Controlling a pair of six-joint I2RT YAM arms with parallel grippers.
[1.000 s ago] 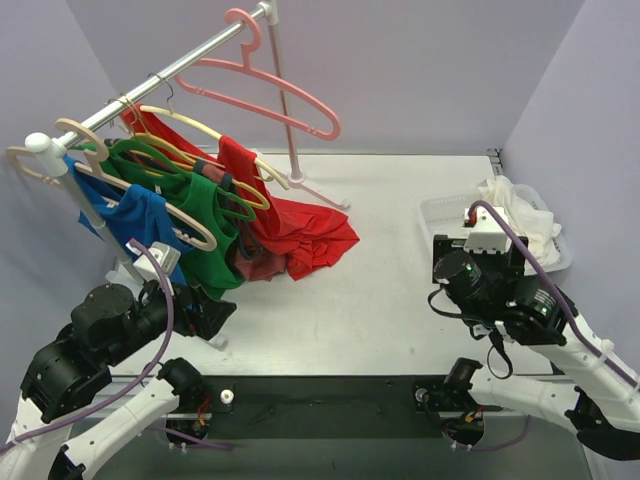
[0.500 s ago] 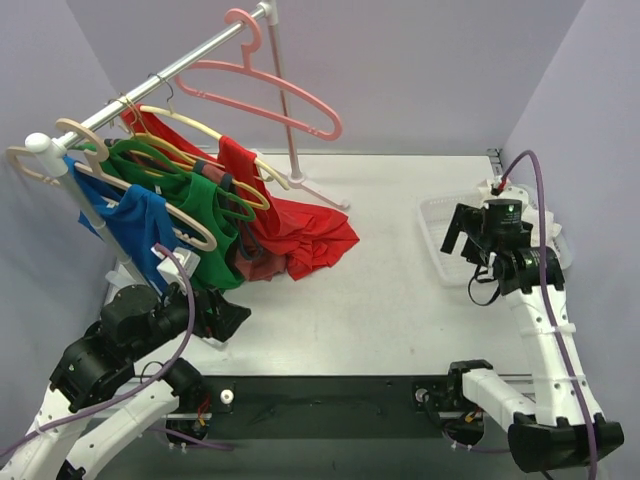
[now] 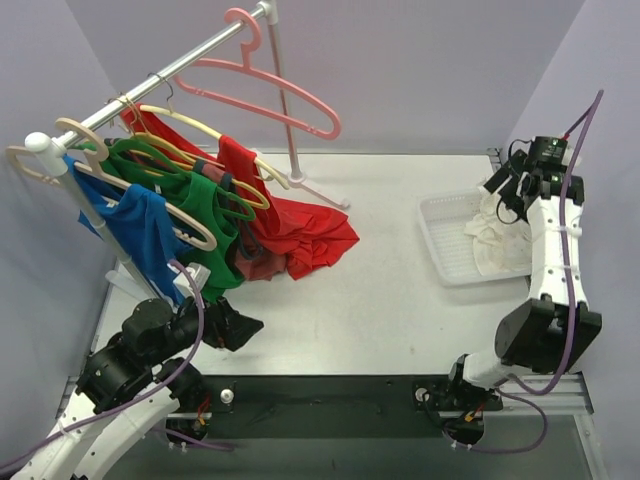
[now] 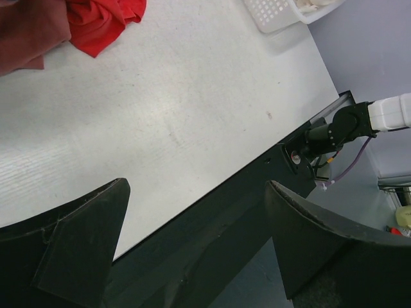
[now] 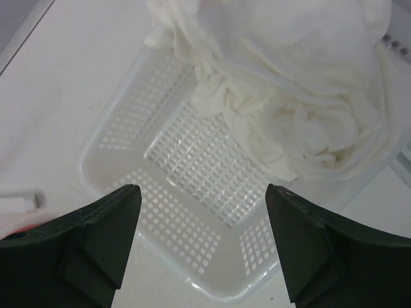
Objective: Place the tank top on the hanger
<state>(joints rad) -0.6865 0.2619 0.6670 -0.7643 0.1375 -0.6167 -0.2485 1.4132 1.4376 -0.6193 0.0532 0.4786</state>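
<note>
The white tank top (image 3: 497, 238) lies crumpled in a white perforated basket (image 3: 437, 238) at the right of the table; in the right wrist view the tank top (image 5: 302, 77) fills the basket's far part, the basket floor (image 5: 192, 192) bare nearer me. The pink hanger (image 3: 270, 95) hangs from the rail (image 3: 170, 70) at the back left. My right gripper (image 3: 503, 192) is raised above the basket's far edge, open and empty (image 5: 202, 247). My left gripper (image 3: 245, 325) is raised at the front left, open and empty (image 4: 196, 237).
Red (image 3: 300, 235), green (image 3: 205, 225) and blue (image 3: 140, 225) garments hang on cream and green hangers on the rail. The rack's post (image 3: 290, 150) stands behind the red cloth. Purple walls close the left, back and right.
My right arm has swung down and back from above the basket's near left part to above the basket's far edge. My left gripper has moved a little forward and right.
</note>
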